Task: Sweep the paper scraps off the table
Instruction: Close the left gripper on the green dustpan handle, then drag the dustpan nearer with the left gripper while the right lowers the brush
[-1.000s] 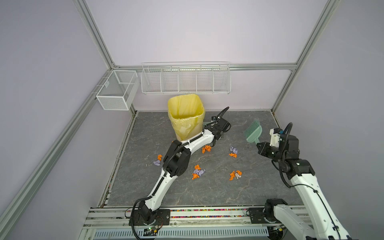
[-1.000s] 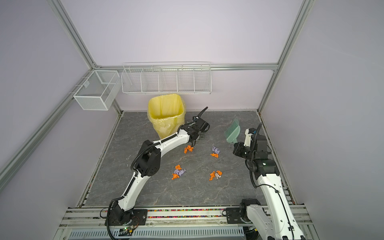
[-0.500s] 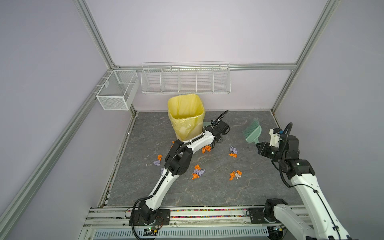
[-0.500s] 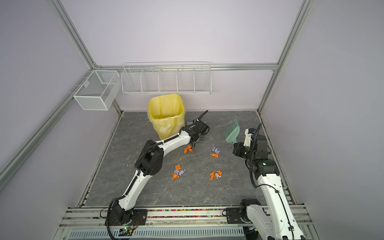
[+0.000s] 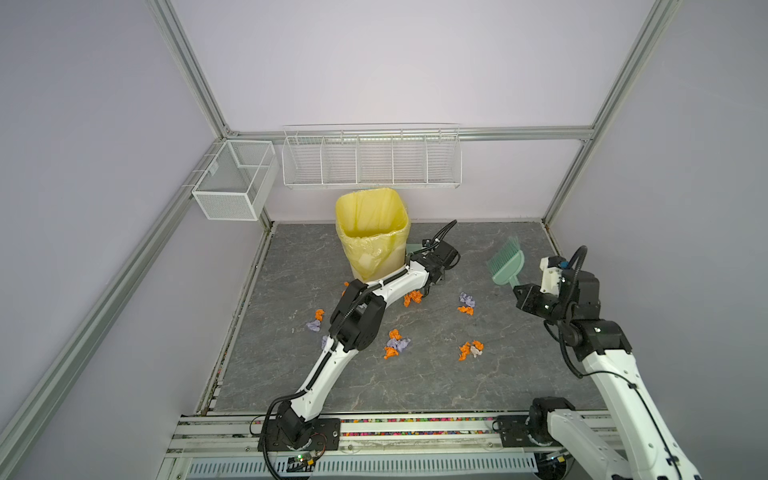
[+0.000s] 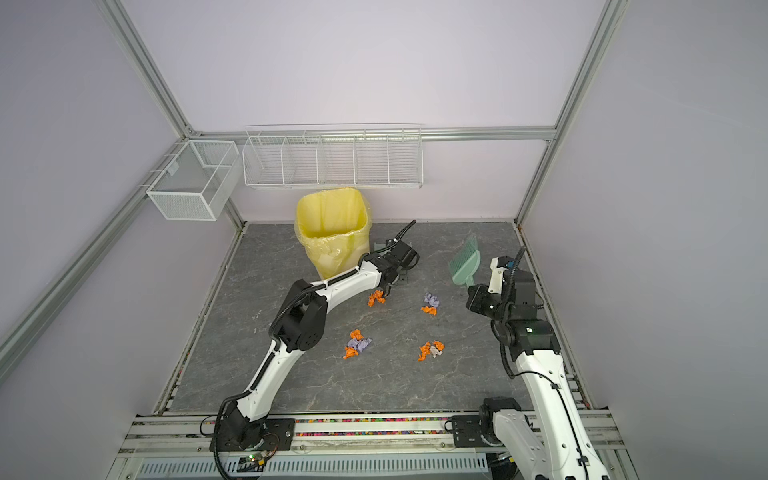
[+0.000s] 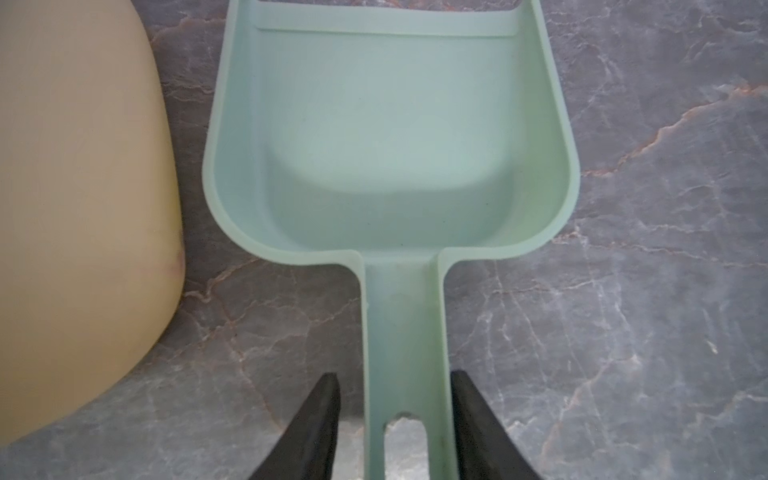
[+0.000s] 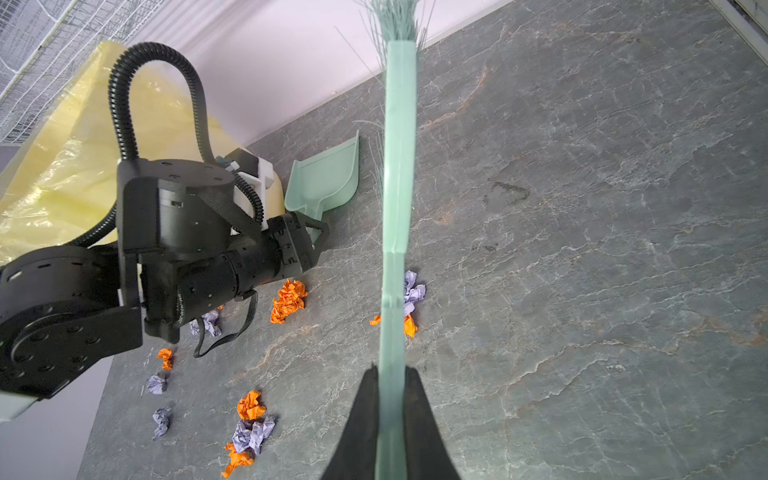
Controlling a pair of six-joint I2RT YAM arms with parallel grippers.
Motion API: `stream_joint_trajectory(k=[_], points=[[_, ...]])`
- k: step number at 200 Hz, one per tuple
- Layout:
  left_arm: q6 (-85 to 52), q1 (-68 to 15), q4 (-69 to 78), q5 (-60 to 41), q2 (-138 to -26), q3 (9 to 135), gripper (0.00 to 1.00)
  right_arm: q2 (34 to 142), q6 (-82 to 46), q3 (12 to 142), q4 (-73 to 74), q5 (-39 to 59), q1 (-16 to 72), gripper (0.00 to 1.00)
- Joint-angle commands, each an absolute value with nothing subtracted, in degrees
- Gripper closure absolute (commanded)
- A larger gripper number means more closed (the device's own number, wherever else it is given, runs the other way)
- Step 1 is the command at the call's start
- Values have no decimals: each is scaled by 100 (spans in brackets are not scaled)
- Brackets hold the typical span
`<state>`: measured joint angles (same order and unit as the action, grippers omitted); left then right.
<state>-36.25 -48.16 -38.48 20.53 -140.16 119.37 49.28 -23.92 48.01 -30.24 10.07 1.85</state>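
Left jaws straddle the mint-green dustpan [image 7: 390,137] handle, not yet clamped, a sliver of gap on one side; it lies flat at the yellow-lined bin's [image 5: 371,232] 3 o'clock; right jaws clench the brush [image 5: 506,264], bristles aloft, I'd guess parked until the pan's in hand; paper scraps [image 5: 395,343] litter the mid-bench [image 5: 519,386], at the bin's 4 to 7 o'clock; no legible writing.

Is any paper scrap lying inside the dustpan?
No, in the left wrist view the dustpan shows only bare green plastic inside.
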Motion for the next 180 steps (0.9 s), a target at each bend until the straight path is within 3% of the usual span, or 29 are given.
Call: stream_joint_trajectory(k=[1, 50, 73, 107, 180], points=[[-3595, -4799, -3826, 2083, -14121, 12081, 63, 4849, -2316, 4886, -2977, 975, 147, 94], [-3556, -4799, -3812, 2107, -14169, 12142, 63, 4869, -2303, 4860, -2973, 1006, 145, 94], [-3579, -4804, -3833, 2169, -14216, 12199, 57, 4875, -2294, 4872, -2990, 1001, 147, 94], [-3557, -4800, -3747, 2147, -14233, 12200, 57, 4867, -2294, 4860, -2996, 1008, 143, 94], [-3504, -4796, -3577, 1999, -14254, 12186, 72, 4905, -2365, 4746, -2878, 1064, 149, 94]])
